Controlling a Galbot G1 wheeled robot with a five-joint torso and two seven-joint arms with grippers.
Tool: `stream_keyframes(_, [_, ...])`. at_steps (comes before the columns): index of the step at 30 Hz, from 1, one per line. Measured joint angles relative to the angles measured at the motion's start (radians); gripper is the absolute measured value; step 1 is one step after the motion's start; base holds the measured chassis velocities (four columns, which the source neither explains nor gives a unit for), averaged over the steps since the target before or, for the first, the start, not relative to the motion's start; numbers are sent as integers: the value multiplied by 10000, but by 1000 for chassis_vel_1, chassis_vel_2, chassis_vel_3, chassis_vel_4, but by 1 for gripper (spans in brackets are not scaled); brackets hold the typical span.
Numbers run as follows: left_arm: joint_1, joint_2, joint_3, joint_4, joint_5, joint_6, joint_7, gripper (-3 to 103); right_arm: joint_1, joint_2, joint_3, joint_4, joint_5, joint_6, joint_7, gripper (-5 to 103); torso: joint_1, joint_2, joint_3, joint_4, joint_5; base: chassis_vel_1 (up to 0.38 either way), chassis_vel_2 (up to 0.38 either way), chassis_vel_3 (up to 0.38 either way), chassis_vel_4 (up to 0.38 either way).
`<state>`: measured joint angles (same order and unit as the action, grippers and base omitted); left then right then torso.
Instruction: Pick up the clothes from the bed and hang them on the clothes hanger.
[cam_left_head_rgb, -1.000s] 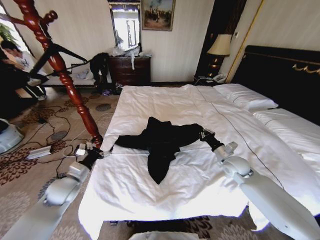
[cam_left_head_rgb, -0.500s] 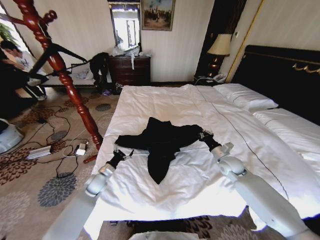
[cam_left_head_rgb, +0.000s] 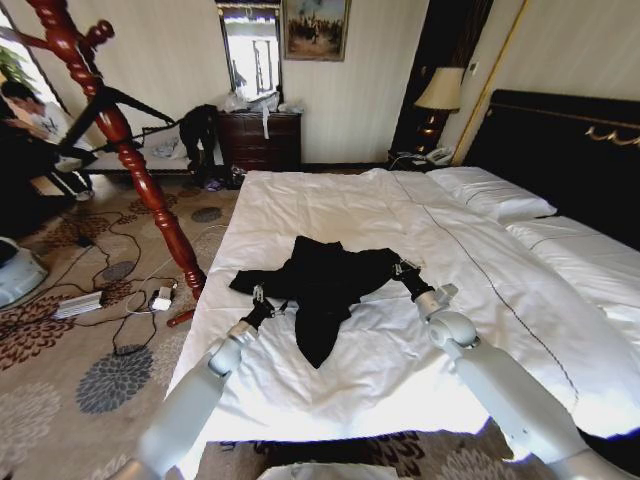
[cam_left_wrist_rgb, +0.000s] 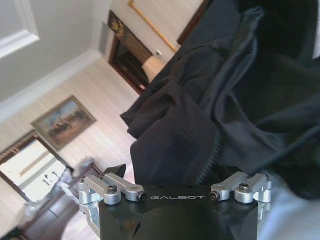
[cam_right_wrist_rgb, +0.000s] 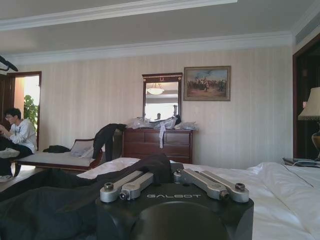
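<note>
Bed (cam_left_head_rgb: 330, 380): white duvet; black coat (cam_left_head_rgb: 325, 280) spread mid-bed; pillows (cam_left_head_rgb: 492, 192) at headboard.

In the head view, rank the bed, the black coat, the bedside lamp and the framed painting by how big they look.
1. The bed, by far the largest.
2. The black coat, spread on the duvet.
3 and 4. The framed painting and the bedside lamp look about alike; both stand farther away, so their order is unsure.
</note>
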<state>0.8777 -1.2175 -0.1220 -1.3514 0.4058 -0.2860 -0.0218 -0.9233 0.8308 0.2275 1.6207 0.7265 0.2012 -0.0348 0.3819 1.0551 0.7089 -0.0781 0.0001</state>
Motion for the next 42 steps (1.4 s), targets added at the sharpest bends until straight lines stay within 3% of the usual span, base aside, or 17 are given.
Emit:
stream_keyframes(5, [-344, -554, -139, 485, 145, 87, -468, 101, 59, 66, 17, -25, 22, 9, 2, 0, 0, 0, 0, 0, 1, 0, 0, 0, 0])
stream_keyframes(9, [-370, -407, -38, 300, -705, 318, -555, 85, 17, 106, 86, -31, 21, 23, 13, 0, -1, 0, 0, 3, 0, 0, 0, 0, 0])
stream_keyframes(11, [-346, -355, -14, 226, -883, 358, -570, 85, 7, 106, 91, -44, 15, 34, 13, 0, -1, 0, -1, 2, 0, 0, 0, 0, 0])
stream_keyframes(14, [-162, -140, 39, -157, -1609, 438, -703, 69, -1, 110, 96, -89, -21, 69, 15, 0, -2, 0, -1, 3, -1, 0, 0, 0, 0])
stream_keyframes(16, [-130, -116, 39, -202, -1682, 437, -749, 69, 0, 111, 97, -90, -21, 71, 15, 0, -1, 0, -1, 3, 0, 0, 0, 0, 0])
stream_keyframes(18, [-42, -86, 37, -256, -1936, 417, -1066, 53, 27, 104, 89, -86, -13, 76, 48, 0, -2, 0, -1, 3, -1, 0, 0, 0, 0])
stream_keyframes(20, [-32, -94, 24, -255, -1984, 399, -1153, 53, 36, 93, 83, -76, -11, 76, 61, 0, -2, 0, -1, 3, -1, 0, 0, 0, 0])
stream_keyframes(24, [12, -71, -24, -303, -2128, 388, -1523, 31, 26, -76, 100, 104, 60, 89, 194, 0, -2, 0, -1, 3, -1, 0, 0, 0, 0])
stream_keyframes(26, [11, -60, -26, -319, -2136, 411, -1616, 31, 7, -110, 126, 143, 88, 101, 204, 0, -2, 1, -1, 3, -1, 0, 0, 0, 0])
stream_keyframes(30, [-118, -76, 50, -272, -2245, 503, -2102, 10, -156, -260, 309, 441, 442, 182, 367, 0, -1, 0, -1, 1, -2, 0, 0, 0, 0])
stream_keyframes(31, [-118, -76, 50, -272, -2245, 503, -2102, 10, -156, -260, 309, 441, 442, 182, 367, 0, -1, 0, -1, 1, -2, 0, 0, 0, 0])
stream_keyframes(33, [-271, -70, 162, -342, -2601, 609, -2419, 2, -308, -385, 462, 724, 652, 196, 509, 0, -1, 0, 0, 2, -2, 0, 0, 0, 0])
stream_keyframes(37, [-495, 101, 300, -688, -3354, 844, -2741, 1, -523, -616, 691, 1063, 810, 206, 555, 0, -1, 0, 0, 1, -2, 0, 0, 0, 0])
stream_keyframes(40, [-882, 537, 228, -1514, -4878, 1300, -3031, 1, -991, -1238, 1299, 1850, 1233, 220, 644, 0, -1, 0, 0, 0, -2, 0, 0, 0, 0])
stream_keyframes(41, [-882, 537, 228, -1514, -4878, 1300, -3031, 1, -991, -1238, 1299, 1850, 1233, 220, 644, 0, -1, 0, 0, 0, -2, 0, 0, 0, 0])
stream_keyframes(42, [-1036, 767, 63, -1979, -5619, 1544, -3098, 1, -1226, -1553, 1607, 2247, 1437, 199, 697, 0, -1, 0, 0, 0, -2, 0, 0, 0, 0])
